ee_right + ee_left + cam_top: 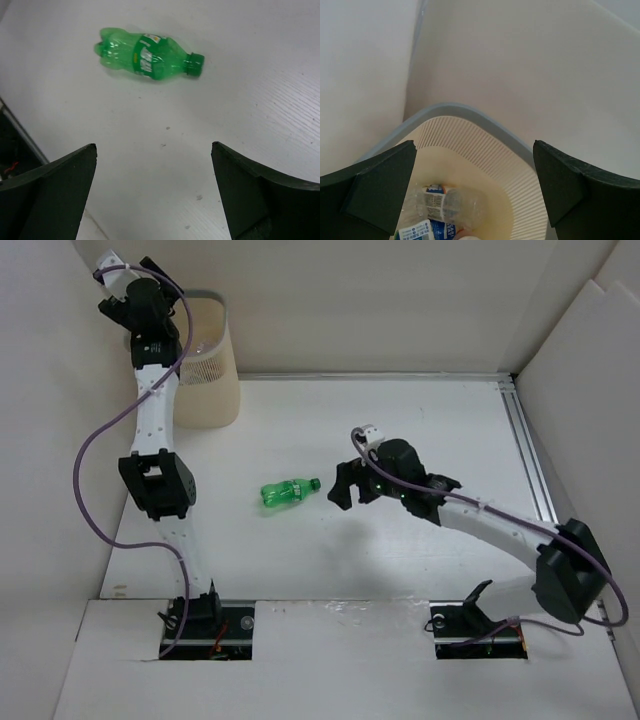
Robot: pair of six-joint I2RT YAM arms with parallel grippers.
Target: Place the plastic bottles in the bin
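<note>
Left jaws gape over bin [470, 113], right jaws before green bottle [147, 56].

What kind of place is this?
Probably a robot test cell: a white table walled by plain panels, left arm and right arm mounted at its near edge, a bin and green bottle as props.

White table [400, 550], faintly grained, flecked with a few dark specks [163, 145]. Boxed in by plain cream panels: back wall [380, 300], left wall [35, 490], right wall [590, 410]. Metal rail [528, 455] along the table's right edge. White board [340, 665] across the near edge. Soft, even light, faint shadows.
</note>
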